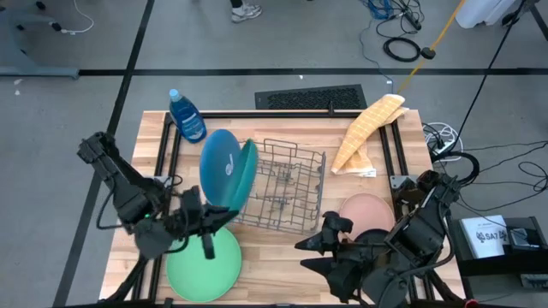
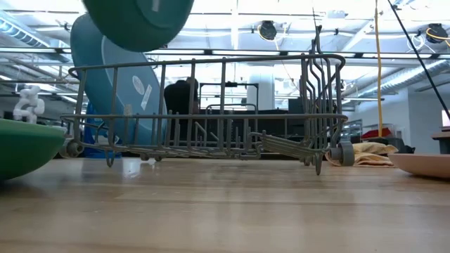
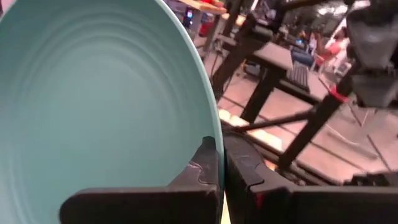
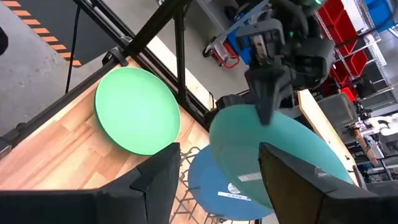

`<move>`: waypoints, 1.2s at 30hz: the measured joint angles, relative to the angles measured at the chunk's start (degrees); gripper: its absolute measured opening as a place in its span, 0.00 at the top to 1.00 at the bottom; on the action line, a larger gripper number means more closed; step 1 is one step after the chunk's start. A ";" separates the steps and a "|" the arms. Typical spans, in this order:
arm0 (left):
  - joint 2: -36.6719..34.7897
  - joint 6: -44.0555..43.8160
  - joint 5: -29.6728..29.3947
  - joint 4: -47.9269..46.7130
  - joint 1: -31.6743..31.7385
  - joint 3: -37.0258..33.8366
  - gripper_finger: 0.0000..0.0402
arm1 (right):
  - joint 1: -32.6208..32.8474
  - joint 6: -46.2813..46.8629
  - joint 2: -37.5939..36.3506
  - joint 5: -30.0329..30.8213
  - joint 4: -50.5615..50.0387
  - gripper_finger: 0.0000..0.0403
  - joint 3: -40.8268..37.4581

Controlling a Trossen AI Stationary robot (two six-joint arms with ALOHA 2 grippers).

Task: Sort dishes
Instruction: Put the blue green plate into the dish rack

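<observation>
rack mid-table; bottle behind-left; one plate upright at rack's left end.

- Wooden table: carries all items below.
- Grey wire rack: landmark (near the table's middle).
- Light green plate: left-front of rack.
- Pink plate: right of rack.
- Blue bottle: behind rack's left end.
- Yellow cloth: behind rack's right end.

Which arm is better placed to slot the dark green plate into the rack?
Left. Its claw is shut on the dark green plate, held above the rack. The right claw waits open near the pink plate.
</observation>
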 joint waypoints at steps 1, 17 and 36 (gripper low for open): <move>-0.16 1.71 1.57 2.74 1.06 -0.75 1.00 | 0.00 0.31 0.00 0.00 -0.04 0.48 0.00; -14.97 5.62 22.05 27.51 16.57 -25.07 1.00 | 2.31 2.62 0.02 0.13 -2.45 0.48 -0.04; -19.95 -0.77 27.03 34.04 26.94 -36.82 1.00 | 2.34 2.82 0.07 0.17 -3.56 0.48 -0.05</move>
